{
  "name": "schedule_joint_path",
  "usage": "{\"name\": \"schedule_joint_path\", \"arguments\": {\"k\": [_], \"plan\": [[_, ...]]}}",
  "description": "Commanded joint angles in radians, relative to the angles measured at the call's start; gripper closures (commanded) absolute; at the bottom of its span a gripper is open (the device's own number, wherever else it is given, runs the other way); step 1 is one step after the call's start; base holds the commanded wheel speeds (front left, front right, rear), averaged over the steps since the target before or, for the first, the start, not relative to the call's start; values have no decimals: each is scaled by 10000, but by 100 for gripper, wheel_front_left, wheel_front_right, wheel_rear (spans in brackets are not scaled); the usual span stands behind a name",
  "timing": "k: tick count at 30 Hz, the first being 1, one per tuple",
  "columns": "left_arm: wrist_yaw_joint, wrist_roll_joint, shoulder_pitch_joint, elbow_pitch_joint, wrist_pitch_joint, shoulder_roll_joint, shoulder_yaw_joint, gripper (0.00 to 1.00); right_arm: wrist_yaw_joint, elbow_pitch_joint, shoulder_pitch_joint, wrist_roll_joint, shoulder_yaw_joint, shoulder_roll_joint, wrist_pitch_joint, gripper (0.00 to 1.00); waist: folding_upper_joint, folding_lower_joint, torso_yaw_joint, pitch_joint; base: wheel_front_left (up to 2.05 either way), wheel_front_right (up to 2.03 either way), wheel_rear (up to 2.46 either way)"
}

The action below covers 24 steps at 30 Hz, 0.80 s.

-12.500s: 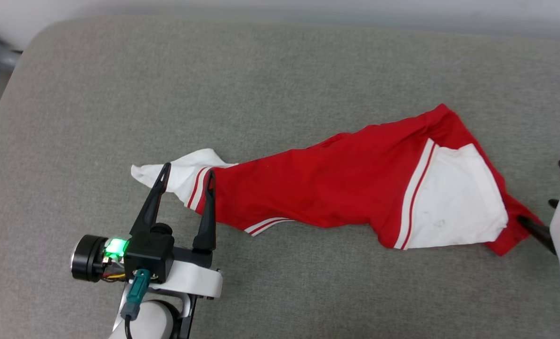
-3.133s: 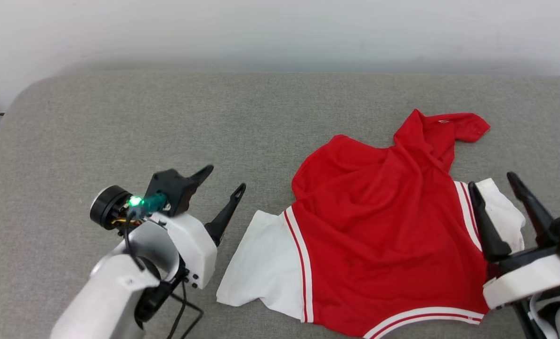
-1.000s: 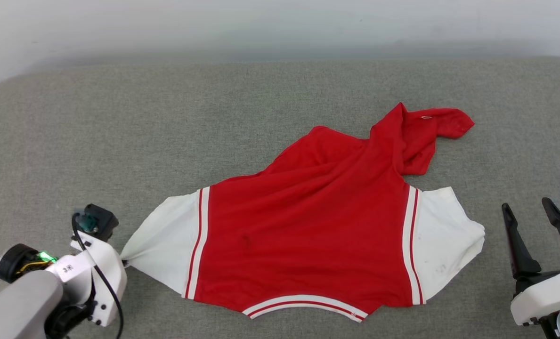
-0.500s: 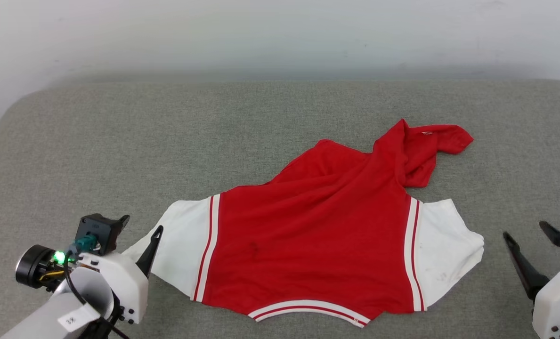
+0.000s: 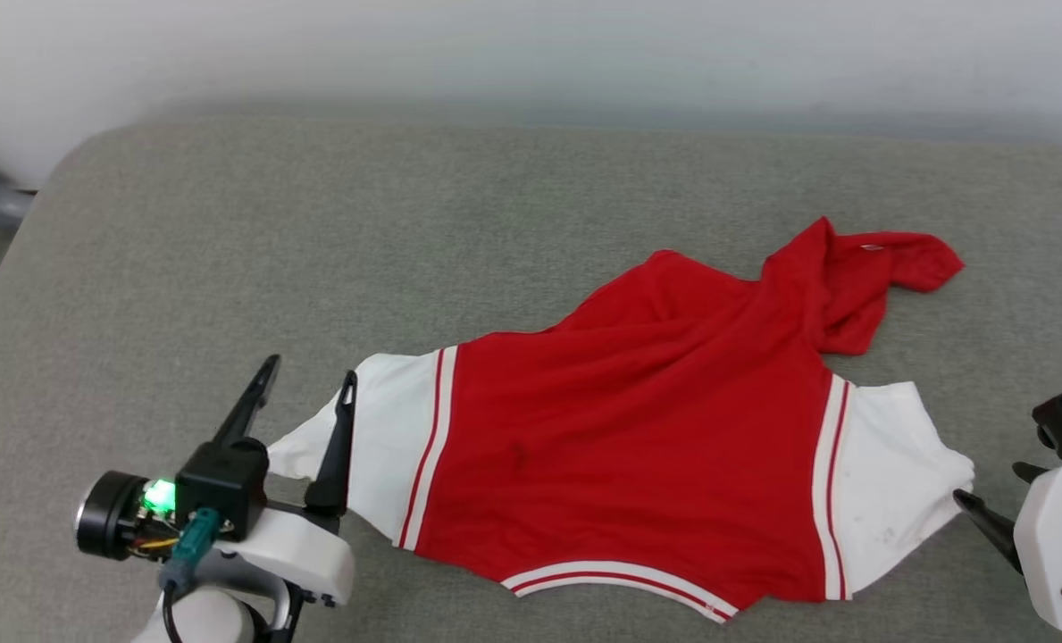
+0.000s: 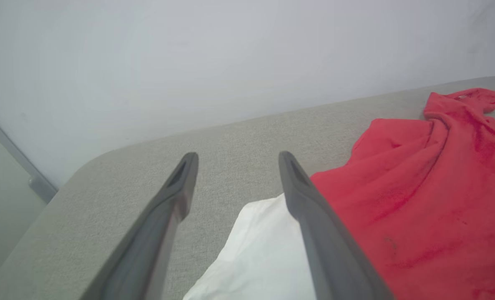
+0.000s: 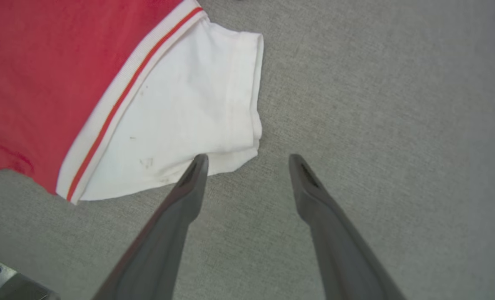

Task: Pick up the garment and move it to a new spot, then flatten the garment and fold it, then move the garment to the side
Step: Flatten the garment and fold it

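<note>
the garment [image 5: 638, 429] lies spread on the grey padded surface [image 5: 405, 232], plain red side up, with its white sleeves out to either side and the striped trim [image 5: 620, 580] nearest the robot. the left gripper [image 5: 310, 369] has its fingers apart and holds nothing, with the tip of the left sleeve [image 5: 388, 429] lying under and between them. the right gripper [image 7: 248, 160] is also spread wide and empty, one fingertip at the corner of the right sleeve [image 7: 197, 104]. the step in hand looks like flattening, and it is not done: the far right part [image 5: 861, 277] is bunched and turned over on itself, and diagonal creases run across the body. a good way on is probably to pinch that folded corner low, through a single layer, then draw it out and away from the robot while the near edge stays put, keeping the pull gentle so the whole shirt does not slide. after that the sleeves likely want squaring. as for writing, no letters or number show on the upturned side; a small pale tag [image 5: 872, 247] sits on the bunched part, too small to read. faint dark marks [image 7: 147, 162] dot the right sleeve.
</note>
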State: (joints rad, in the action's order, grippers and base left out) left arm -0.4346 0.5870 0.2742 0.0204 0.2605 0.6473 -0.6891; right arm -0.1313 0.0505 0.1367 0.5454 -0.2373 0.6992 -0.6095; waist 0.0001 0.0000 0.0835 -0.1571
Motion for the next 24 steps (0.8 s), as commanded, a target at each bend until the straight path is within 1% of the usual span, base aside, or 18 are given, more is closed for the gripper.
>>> {"name": "schedule_joint_path", "arguments": {"k": [1, 3, 8, 11, 14, 15, 16, 19, 24], "plan": [[-10, -165, -241, 22, 48, -97, 91, 0, 13, 159, 201, 48, -98, 68, -81, 0, -1, 0, 207, -171, 0, 0, 0], [48, -511, -393, 173, 51, -435, 364, 0, 11, 556, 448, 138, -308, 102, -171, 0, -1, 0, 378, -276, 0, 0, 0], [372, -1207, -740, 210, 54, -1105, 1061, 0, 11, 1623, 857, 146, -982, 46, -69, 0, -1, 0, 685, -505, 0, 0, 0], [578, -1582, -920, 219, 55, -1459, 1446, 0, 8, 2384, 802, 296, -1596, -190, 4, 0, -1, 0, 756, -575, 0, 0, 0], [792, -1905, -1099, 191, 56, -1766, 1801, 0, 7, 2778, 812, 504, -2121, -286, 228, 0, -1, 0, 717, -588, 0, 0, 0], [854, -2000, -1148, 206, 56, -1867, 1918, 0, -10, 2821, 845, 601, -2236, -288, 358, 22, -1, 0, 674, -582, 0, 0, 0], [918, -2098, -1211, 197, 56, -1955, 2037, 0, -9, 2849, 920, 686, -2317, -277, 495, 100, -1, 0, 620, -563, 0, 0, 0], [1119, -2359, -1363, 171, 45, -2182, 2355, 0, -1, 2816, 1151, 726, -2320, -25, 1063, 100, -1, 0, 428, -466, 0, 0, 0], [1450, -2719, -1647, 57, 46, -2511, 2768, 0, 14, 2370, 944, 1073, -1805, 386, 1773, 100, -1, 0, 126, -217, 0, 0, 0]]}}
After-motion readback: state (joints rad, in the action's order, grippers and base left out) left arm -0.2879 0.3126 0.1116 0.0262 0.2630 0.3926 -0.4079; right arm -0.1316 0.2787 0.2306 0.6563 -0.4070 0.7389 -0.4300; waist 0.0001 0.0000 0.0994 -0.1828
